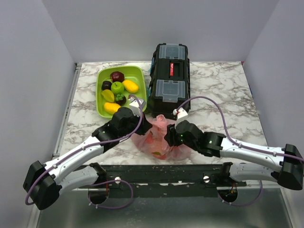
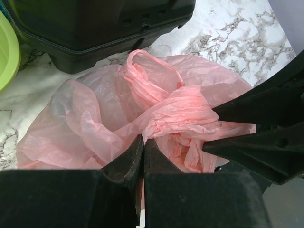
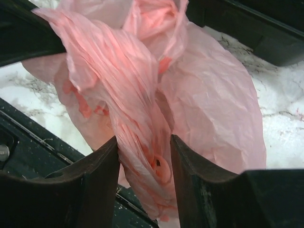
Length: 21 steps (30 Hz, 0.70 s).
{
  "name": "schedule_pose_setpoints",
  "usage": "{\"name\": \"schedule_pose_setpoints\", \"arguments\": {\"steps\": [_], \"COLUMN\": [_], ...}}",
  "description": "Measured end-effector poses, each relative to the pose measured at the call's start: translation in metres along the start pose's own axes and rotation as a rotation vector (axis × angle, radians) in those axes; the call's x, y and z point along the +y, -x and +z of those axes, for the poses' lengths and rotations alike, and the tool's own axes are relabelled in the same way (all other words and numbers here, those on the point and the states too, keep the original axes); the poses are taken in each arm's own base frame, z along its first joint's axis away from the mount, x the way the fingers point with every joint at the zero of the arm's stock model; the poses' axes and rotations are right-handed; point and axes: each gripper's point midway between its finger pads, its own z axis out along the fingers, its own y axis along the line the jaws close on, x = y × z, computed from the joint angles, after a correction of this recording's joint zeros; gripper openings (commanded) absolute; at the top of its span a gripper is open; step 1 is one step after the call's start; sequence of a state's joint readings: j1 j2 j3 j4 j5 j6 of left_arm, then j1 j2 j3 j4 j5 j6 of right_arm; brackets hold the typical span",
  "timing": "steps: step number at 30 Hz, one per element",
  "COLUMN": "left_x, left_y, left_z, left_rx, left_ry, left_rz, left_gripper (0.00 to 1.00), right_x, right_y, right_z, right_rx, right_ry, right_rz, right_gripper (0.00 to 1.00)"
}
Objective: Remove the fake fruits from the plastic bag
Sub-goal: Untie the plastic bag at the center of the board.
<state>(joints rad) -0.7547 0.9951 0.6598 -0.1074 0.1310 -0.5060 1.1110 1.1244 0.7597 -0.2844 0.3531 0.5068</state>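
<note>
A white-and-grey marbled surface (image 1: 223, 95) carries everything in view. A black plastic toolbox with clear lid compartments (image 1: 169, 76) stands just beyond both pincers, its base close to the far edge of the bag. A lime-green plastic tray (image 1: 99, 92) sits beyond the left pincer and to its left, beside the toolbox.

A thin translucent pink plastic bag (image 1: 154, 137) lies crumpled on the surface between the two pincers, near the front edge. Its top is twisted and bunched into a knot-like gather, and one loop handle rises towards the toolbox.

The left pincer (image 2: 143, 142) is pressed almost together on a thin fold of the bag's near side, with pink film showing in the slit between its fingers. The right pincer (image 3: 142, 147) is closing around the twisted gather of the bag, the rope of film filling the gap between its fingers. The two pincers are at opposite sides of the bag, close to each other.

The tray holds a dark maroon apple (image 1: 117, 76), a bright green apple (image 1: 117, 87), two plain yellow oval fruits (image 1: 130, 86) and a few smaller dark and yellow-green pieces. Inside the bag, below the right pincer, a yellowish fruit shape (image 1: 156, 153) shows through the film; the rest of the contents cannot be made out.
</note>
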Motion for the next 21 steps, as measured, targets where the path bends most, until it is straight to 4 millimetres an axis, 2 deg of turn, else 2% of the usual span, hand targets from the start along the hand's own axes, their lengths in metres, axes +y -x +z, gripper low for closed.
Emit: {"name": "schedule_pose_setpoints", "arguments": {"steps": [4, 8, 13, 17, 19, 21], "left_x": [-0.001, 0.004, 0.013, 0.019, 0.02, 0.018], "left_y": [0.006, 0.017, 0.026, 0.025, 0.026, 0.027], "left_z": [-0.005, -0.014, -0.028, -0.035, -0.039, -0.04], "left_rx": [-0.025, -0.087, -0.165, -0.196, -0.205, -0.208], "left_ry": [0.004, 0.046, 0.098, 0.126, 0.129, 0.114], "left_rz": [0.002, -0.013, -0.055, -0.079, -0.08, -0.061], "left_gripper": [0.0, 0.0, 0.0, 0.0, 0.14, 0.39], "right_x": [-0.006, -0.019, -0.036, -0.049, -0.055, -0.057], "right_y": [-0.004, 0.001, 0.014, 0.015, 0.015, 0.014], "right_z": [-0.01, -0.025, -0.046, -0.06, -0.064, -0.067], "right_rx": [-0.023, -0.093, -0.192, -0.255, -0.277, -0.289], "right_ry": [0.003, -0.019, -0.06, -0.075, -0.078, -0.076], "right_rz": [0.058, 0.155, 0.307, 0.401, 0.426, 0.439], "right_gripper": [0.4, 0.19, 0.11, 0.08, 0.08, 0.07]}}
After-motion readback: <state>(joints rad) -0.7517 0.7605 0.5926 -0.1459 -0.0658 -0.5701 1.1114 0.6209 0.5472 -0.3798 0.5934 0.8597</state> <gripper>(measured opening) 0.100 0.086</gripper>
